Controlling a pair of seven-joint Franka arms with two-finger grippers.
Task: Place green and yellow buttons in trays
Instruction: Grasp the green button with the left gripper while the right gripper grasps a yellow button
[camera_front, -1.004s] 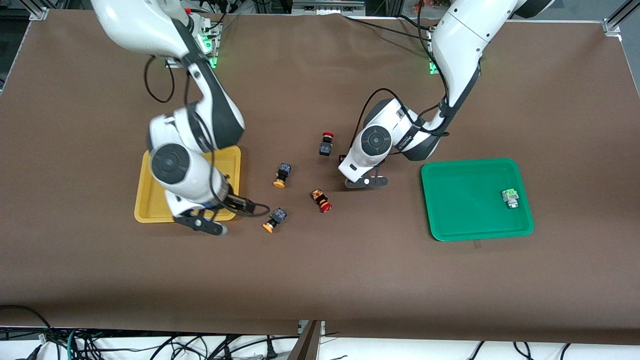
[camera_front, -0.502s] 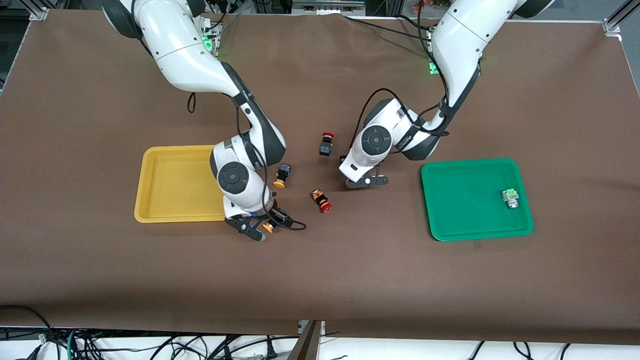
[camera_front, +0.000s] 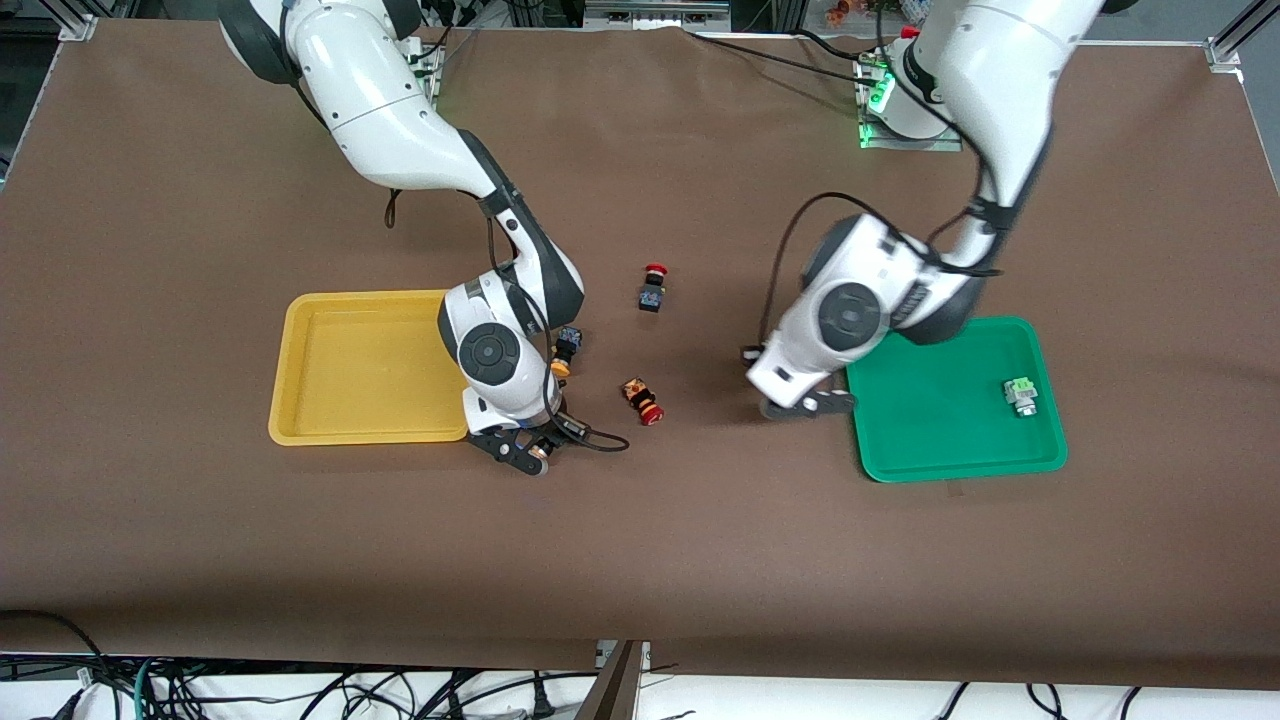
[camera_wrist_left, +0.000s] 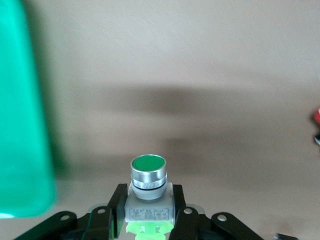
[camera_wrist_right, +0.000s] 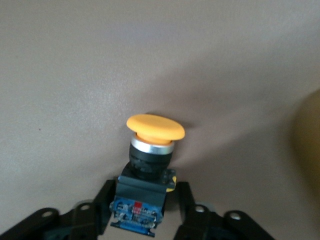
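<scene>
green tray (camera_front: 950, 440): one green button (camera_front: 1020, 396) inside
left gripper (camera_front: 805, 405): closed on second green button (camera_wrist_left: 148, 192), beside that tray's rim
right gripper (camera_front: 525, 447): around yellow button (camera_wrist_right: 152, 150) near yellow tray (camera_front: 350, 432), grip unclear
left: other yellow button (camera_front: 565, 350) lying on table (camera_front: 640, 560)

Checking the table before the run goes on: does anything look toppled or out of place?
One red-capped black button lies tipped on its side mid-table, nearer the front camera than the other red one, also on its side. Otherwise orderly: the left claw grips a button, the right is still closing around one.
</scene>
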